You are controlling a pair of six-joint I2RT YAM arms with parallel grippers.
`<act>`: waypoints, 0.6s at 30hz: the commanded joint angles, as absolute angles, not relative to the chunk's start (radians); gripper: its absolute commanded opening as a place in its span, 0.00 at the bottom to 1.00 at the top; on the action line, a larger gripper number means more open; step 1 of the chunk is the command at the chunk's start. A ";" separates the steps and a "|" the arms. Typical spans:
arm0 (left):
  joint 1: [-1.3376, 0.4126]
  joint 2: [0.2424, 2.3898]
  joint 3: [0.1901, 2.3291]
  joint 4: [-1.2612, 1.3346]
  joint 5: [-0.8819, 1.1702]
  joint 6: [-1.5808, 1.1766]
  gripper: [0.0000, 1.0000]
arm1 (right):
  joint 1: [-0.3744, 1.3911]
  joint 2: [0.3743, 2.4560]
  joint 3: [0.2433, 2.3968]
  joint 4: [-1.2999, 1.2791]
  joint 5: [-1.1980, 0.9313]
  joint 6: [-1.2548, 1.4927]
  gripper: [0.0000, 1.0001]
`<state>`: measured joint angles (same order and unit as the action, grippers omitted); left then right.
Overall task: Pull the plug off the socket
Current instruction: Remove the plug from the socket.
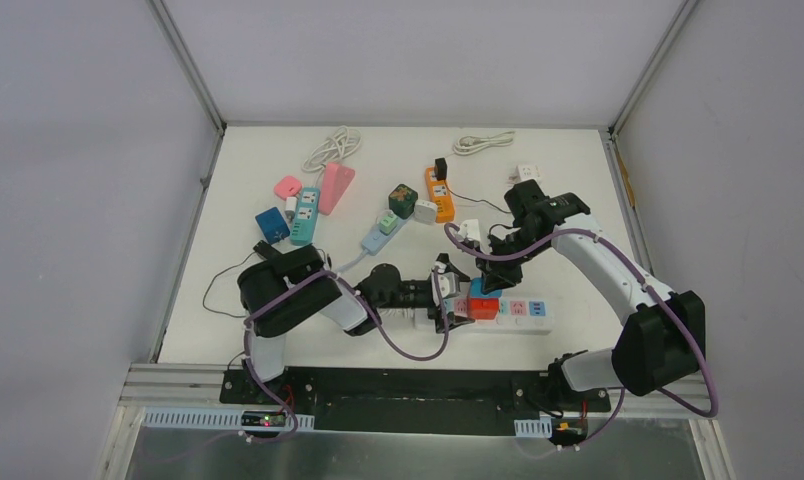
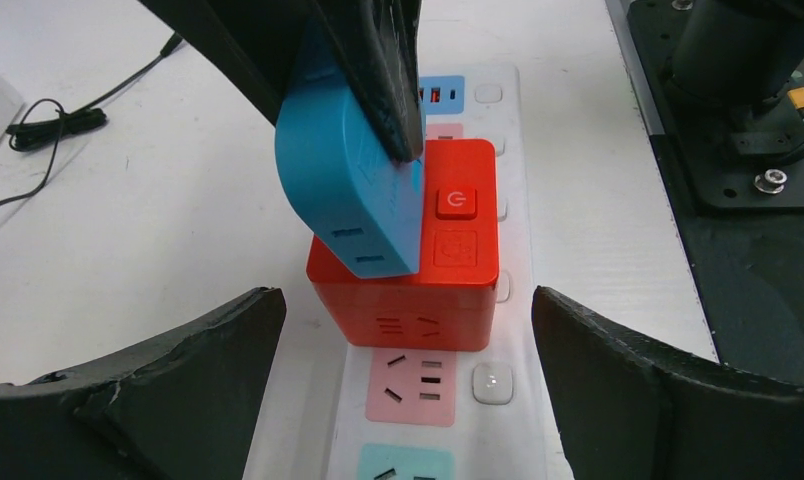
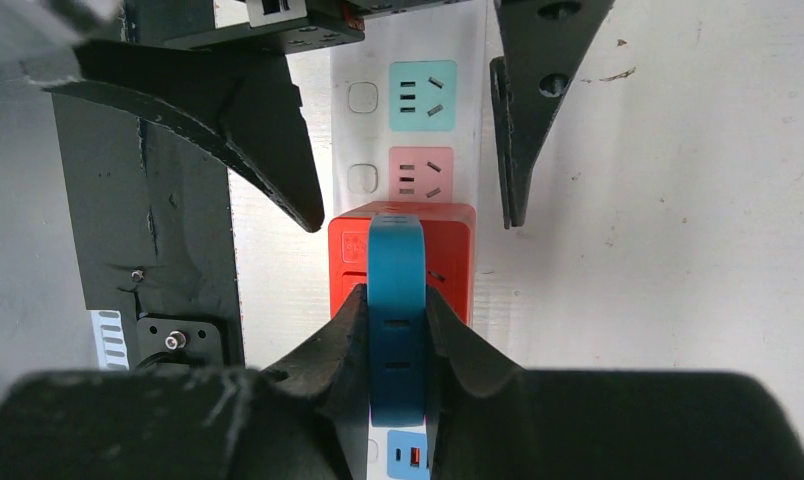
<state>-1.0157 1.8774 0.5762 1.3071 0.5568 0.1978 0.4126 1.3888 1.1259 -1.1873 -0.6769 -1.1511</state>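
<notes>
**A:** What has the right gripper (image 3: 396,300) got?

**B:** It's clamped tight on the blue plug (image 3: 396,262), pinching its two flat faces across the thin way. The plug is a narrow slab, and its long edge runs along the power strip (image 3: 363,80).

**A:** And where is the plug sitting?

**B:** On top of the red cube socket (image 2: 456,292), which is itself plugged into the strip. The plug leans a little in the left wrist view (I can't tell whether its pins are seated or partly out).

**A:** So which way is off?

**B:** Straight up from the cube's top face, I'd judge, though the claw reaches in at a slant.

**A:** What about the left gripper (image 2: 403,305)?

**B:** It's spread as wide as it goes and holding nothing. Its jaws stand either side of the red cube, clear of it. It's the arm placed to pin the cube down, or the cube may lift with the plug.
</notes>
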 commanded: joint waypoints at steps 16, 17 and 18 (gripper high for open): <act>-1.029 1.960 0.657 1.418 0.555 0.119 0.83 | 0.418 1.391 1.111 -1.216 -0.715 -1.184 0.00; -1.029 1.962 0.659 1.418 0.557 0.111 0.80 | 0.418 1.393 1.110 -1.216 -0.716 -1.184 0.00; -1.029 1.965 0.662 1.418 0.561 0.103 0.76 | 0.418 1.394 1.110 -1.216 -0.716 -1.184 0.00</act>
<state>-1.0183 1.9522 0.6323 1.3437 0.5446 0.1459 0.4122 1.3888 1.1240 -1.1866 -0.6819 -1.1553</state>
